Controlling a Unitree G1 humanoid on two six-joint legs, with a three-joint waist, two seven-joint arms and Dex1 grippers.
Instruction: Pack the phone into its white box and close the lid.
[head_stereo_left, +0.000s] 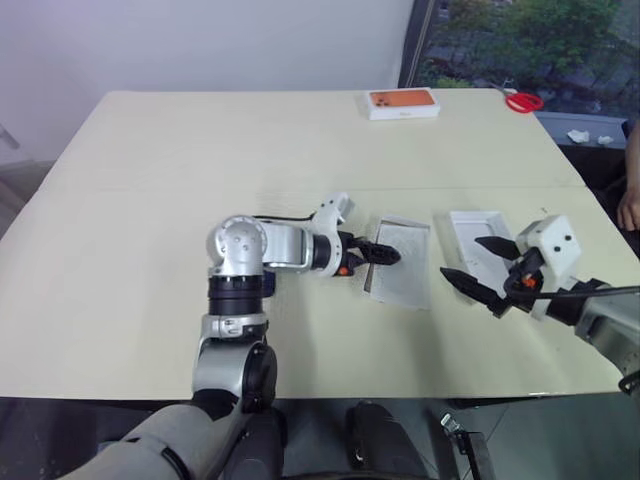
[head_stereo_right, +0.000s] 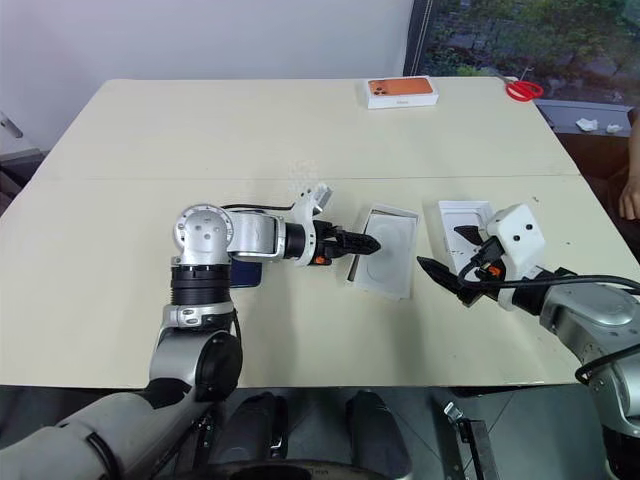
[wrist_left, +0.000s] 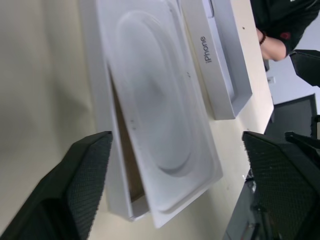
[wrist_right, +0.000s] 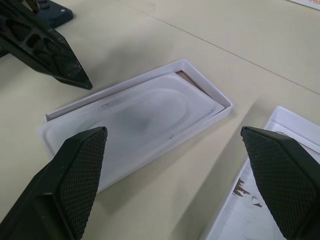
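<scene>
Centre of the table (head_stereo_left: 150, 160): left pincer (head_stereo_left: 385, 255) spread wide at white box (head_stereo_left: 402, 263), insert askew inside. Right pincer (head_stereo_left: 478, 268) gapes, empty, over the lid (wrist_left: 220, 65), "iPhone" on its side.

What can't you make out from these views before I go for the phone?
- Phone: in the eye views it is mostly hidden under the left arm; only a blue edge shows.
- White box floor: in both wrist views the crooked insert covers it; only a brown sliver shows.
- Lid: its printed face is turned down, and in the eye views the right gripper covers part of it.
- Person: cut off by the picture's edge.
</scene>
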